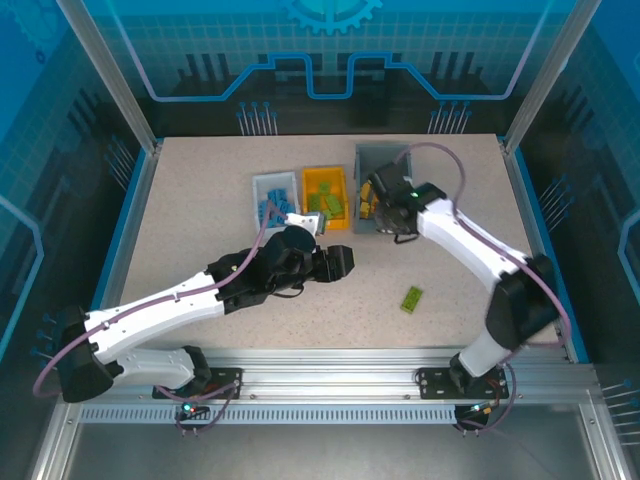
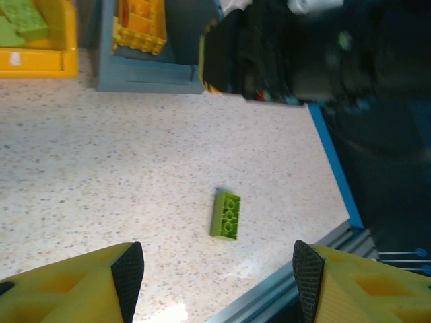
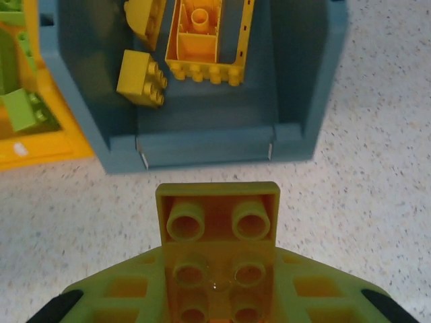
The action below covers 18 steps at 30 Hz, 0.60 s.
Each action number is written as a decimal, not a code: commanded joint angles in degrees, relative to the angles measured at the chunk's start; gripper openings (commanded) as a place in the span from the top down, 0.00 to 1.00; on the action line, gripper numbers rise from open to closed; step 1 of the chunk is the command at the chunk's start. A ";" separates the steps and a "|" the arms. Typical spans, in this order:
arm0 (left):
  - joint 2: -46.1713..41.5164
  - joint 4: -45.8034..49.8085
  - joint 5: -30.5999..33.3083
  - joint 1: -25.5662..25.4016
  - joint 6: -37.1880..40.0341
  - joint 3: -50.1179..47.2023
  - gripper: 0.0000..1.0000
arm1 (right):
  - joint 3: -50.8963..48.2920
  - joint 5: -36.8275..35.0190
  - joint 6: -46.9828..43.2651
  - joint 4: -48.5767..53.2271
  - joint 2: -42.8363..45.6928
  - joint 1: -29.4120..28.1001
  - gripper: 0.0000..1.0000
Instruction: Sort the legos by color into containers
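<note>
From my seat the counter looks nearly sorted. The three bins stand in a row at its far side, I'd guess so that either arm can reach them. The grey container, the largest, takes the orange-yellow pieces, among them the open frame. Beside it the orange-yellow container holds green ones, and the white container holds blue. My right end effector is closed on an orange-yellow brick, clamped at one end so the free half juts ahead. It hangs just short of the grey container's near wall, and I judge it must go forward over that rim before letting go. My left end effector stands open with nothing between its pads, well above the counter. It faces the one loose green brick, which lies flat with its hollow underside up, well apart from the bins.
</note>
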<state>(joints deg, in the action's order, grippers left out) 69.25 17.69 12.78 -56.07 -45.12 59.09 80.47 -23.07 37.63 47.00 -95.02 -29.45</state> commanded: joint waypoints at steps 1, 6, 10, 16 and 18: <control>-1.68 2.52 3.21 0.18 0.39 -0.43 0.35 | 9.23 -3.36 0.02 5.52 -9.03 1.21 0.78; -2.71 3.24 2.86 0.20 0.02 -1.57 0.35 | 19.69 -4.90 2.42 9.77 -19.15 3.58 0.76; -3.25 3.75 2.88 0.18 0.41 -1.79 0.35 | 23.19 -3.70 2.82 9.94 -23.89 4.99 0.74; -3.09 5.30 2.91 0.18 1.09 -1.64 0.34 | 27.14 -2.75 1.16 10.63 -27.75 5.63 0.57; -3.15 5.98 3.01 0.26 1.64 -1.63 0.32 | 27.38 -2.61 0.97 10.58 -27.46 5.55 0.49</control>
<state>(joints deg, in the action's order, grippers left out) 67.20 21.50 14.26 -56.07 -44.88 58.02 105.71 -25.50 38.41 55.20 -122.15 -23.99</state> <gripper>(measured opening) 0.678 0.498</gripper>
